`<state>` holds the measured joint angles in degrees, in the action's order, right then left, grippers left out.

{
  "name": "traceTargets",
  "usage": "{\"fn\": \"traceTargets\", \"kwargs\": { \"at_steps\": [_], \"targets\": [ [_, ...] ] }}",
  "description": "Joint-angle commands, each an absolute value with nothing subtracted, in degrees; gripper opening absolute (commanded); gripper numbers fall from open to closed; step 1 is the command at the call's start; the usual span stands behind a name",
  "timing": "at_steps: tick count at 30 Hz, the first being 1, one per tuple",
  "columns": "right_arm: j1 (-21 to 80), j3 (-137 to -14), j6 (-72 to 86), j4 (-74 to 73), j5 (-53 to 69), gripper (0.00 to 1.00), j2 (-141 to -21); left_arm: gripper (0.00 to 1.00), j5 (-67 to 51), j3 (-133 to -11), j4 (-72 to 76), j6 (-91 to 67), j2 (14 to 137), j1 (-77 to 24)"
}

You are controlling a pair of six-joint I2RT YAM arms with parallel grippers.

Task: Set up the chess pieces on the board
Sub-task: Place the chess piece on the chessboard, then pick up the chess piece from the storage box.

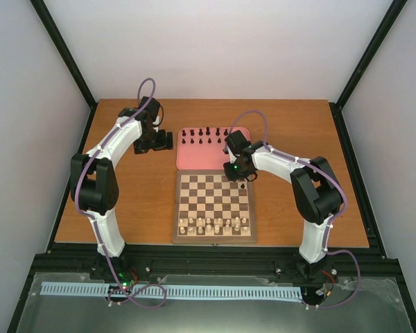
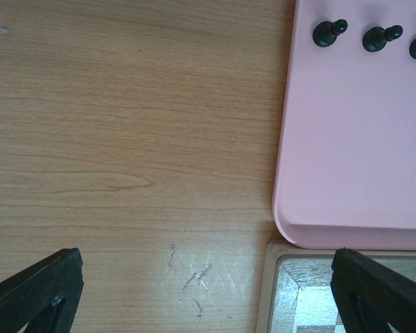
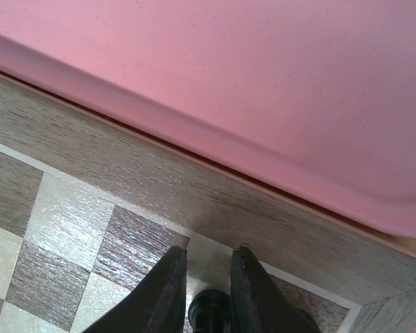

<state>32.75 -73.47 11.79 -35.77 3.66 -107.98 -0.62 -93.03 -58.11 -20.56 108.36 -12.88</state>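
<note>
now, my right fingers (image 3: pixel 168 295) part open around one black piece (image 3: pixel 209 310) at the board's (image 3: pixel 194 201) far right corner.
my left fingers (image 2: pixel 38 291) spread wide, holding nothing, over counter (image 2: pixel 125 139) just beside the pink tray (image 2: pixel 353 173); other black pieces (image 2: pixel 381 38) stand in rows on that tray.

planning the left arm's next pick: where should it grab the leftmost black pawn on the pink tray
Likely from straight above, pinching the black pawn at the neck under its round head. It stands upright on the pink tray with a neighbour alongside, so squeeze across the row.
</note>
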Motion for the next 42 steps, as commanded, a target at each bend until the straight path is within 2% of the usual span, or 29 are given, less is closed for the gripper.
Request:
{"fn": "traceTargets", "kwargs": {
  "at_steps": [1, 15, 24, 31, 42],
  "targets": [
    [32.96, -74.29, 11.34, -35.20, 3.57, 0.21, -107.73, 1.00, -0.72, -93.52, -57.74, -20.17, 106.53, -12.92],
    [33.00, -76.44, 11.12, -36.14, 3.11, 0.23, -108.46, 1.00, -0.46, -92.82, -57.48, -20.12, 106.17, -12.92],
    [32.96, -80.19, 10.54, -37.47, 1.13, 0.40, -107.48, 1.00, -0.64, -93.25, -57.65, -20.11, 106.35, -12.92],
    [31.78, -89.93, 9.78, -41.85, -1.26, 0.45, -111.09, 1.00, -0.36, -93.64, -57.82, -19.97, 106.52, -12.96],
    [25.88, -114.04, 9.66, -49.98, -2.53, 0.47, -128.57, 1.00, -0.31, -94.74, -58.44, -19.89, 107.51, -12.92]
  ]
}}
